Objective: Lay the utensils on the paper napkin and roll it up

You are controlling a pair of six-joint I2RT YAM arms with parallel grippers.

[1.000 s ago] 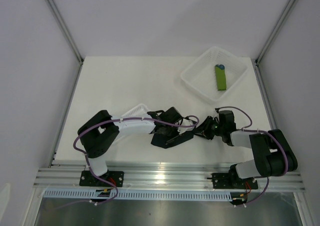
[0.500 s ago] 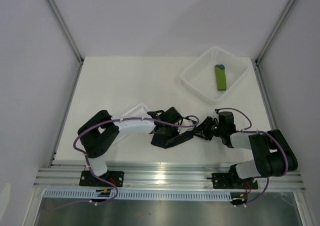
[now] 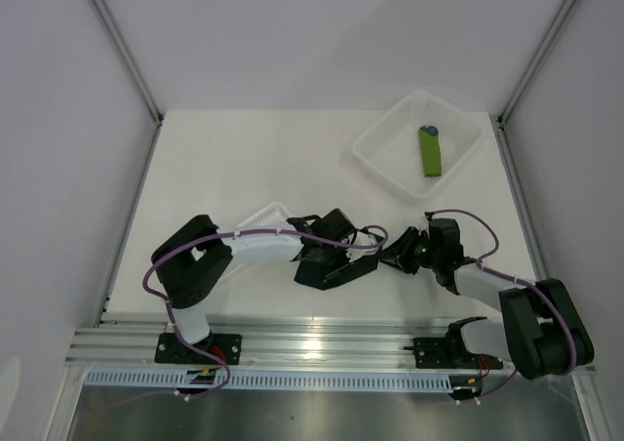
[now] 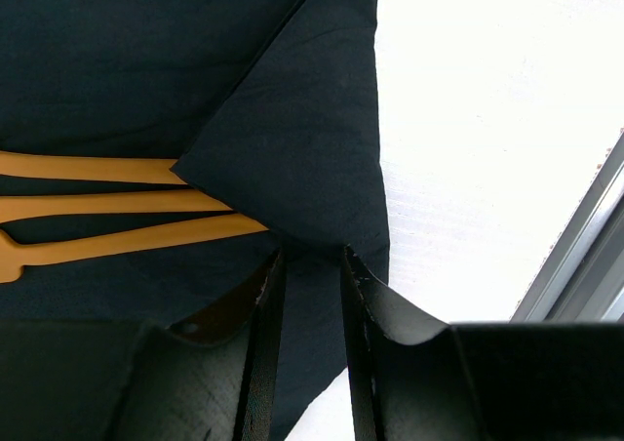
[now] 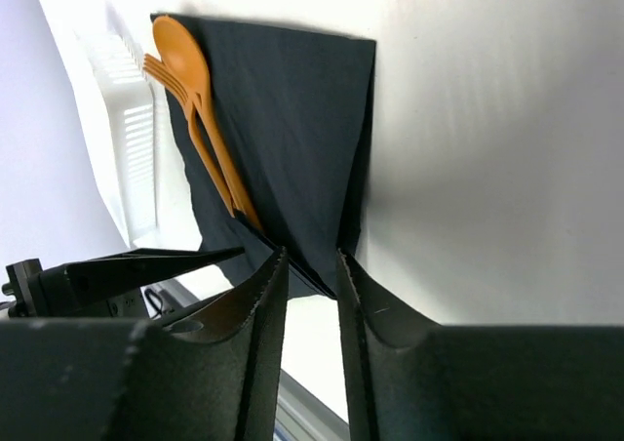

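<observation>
The left arm [image 3: 244, 246] sits as it did a second ago, low over the near tabletop [image 3: 244, 158]. Its left pincer [image 4: 310, 256] is nearly together, not yet gripping, at the near edge of the napkin [image 4: 146, 70]. From that edge a corner flap folds up and over the handle ends of the utensils [image 4: 117, 202]. The three orange pieces lie side by side on the black sheet, and their handles run in under the flap just beside the pincer tips. The sheet lies mid-front on the tabletop, between the two wrists. The right pincer [image 5: 309, 256] is likewise narrowed just above a near corner of the napkin, holding nothing. In its view the spoon bowl lies at the far corner, well away from the fingers. The change is in the right arm [image 3: 507, 300]: its elbow and shoulder have swung down toward the front rail, while the pincer has stayed almost in place over the paper. I judge this a shift of posture ahead of rolling. The first fold is started and the roll itself is not yet made. Far right, the basket [image 3: 386, 120] holds a green bundle [image 3: 430, 151], untouched.
</observation>
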